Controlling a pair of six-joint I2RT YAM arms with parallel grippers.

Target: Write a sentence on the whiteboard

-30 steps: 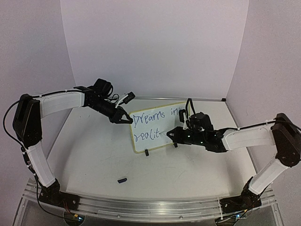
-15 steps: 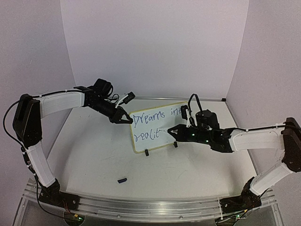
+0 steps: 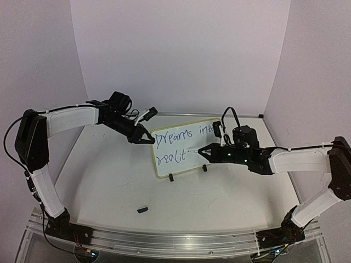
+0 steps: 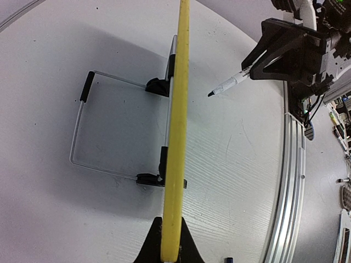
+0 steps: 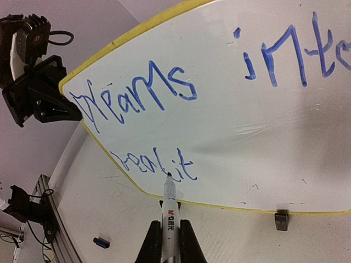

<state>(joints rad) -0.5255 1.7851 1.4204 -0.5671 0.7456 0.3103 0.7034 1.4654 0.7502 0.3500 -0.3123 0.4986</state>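
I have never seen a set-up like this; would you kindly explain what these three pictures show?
Two white-and-black robot arms are bolted at the near edge of a white table. One picture looks down from above and behind them; the other two come from cameras on each wrist. The left arm's tool is shut on the side edge of a small yellow-framed white board. The right arm's tool is shut on a white marker pen, its tip close to the board. Blue handwriting reads "Dreams into realit". A small blue piece, perhaps a pen cap, lies on the table.
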